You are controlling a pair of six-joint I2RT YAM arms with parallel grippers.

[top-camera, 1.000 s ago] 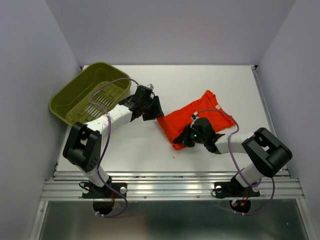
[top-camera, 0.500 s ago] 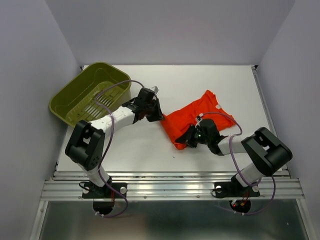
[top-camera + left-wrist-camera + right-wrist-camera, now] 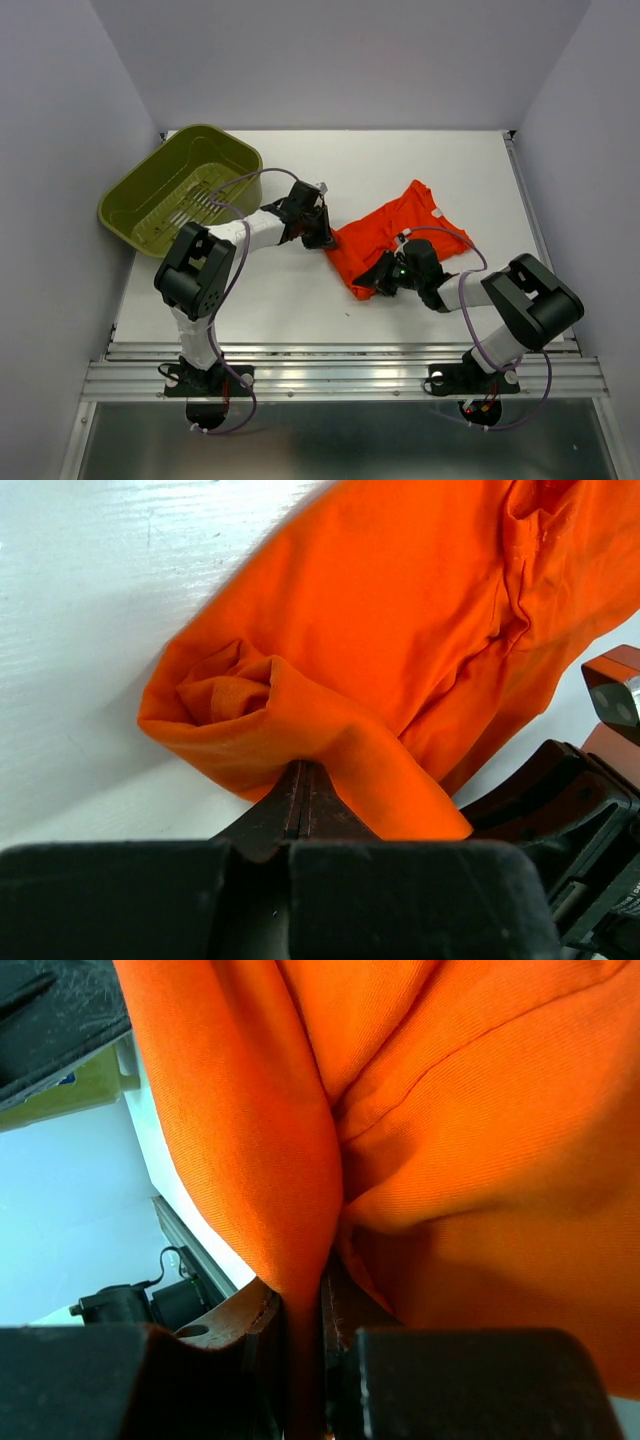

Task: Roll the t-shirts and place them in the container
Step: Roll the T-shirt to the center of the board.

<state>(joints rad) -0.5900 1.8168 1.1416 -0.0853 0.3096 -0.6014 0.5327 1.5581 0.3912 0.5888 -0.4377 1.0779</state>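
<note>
Left gripper [image 3: 325, 240] pinched shut on t-shirt [image 3: 400, 230] at its 9 o'clock edge. Right gripper [image 3: 378, 285] clamped on fold at 7 o'clock corner. T-shirt lies crumpled on table [image 3: 450, 170], 3 o'clock of centre. Two-point hold probably meant for rolling cloth up from its near-left end.

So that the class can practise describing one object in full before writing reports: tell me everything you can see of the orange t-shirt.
The t-shirt is plain bright orange-red, of soft, finely woven-looking cloth, wrinkled and bunched loosely rather than spread flat. It lies on the white table, right of centre, apart from the green basket. The left gripper is shut on a rolled-over fold at its left edge. The right gripper pinches a fold at its near edge.
</note>
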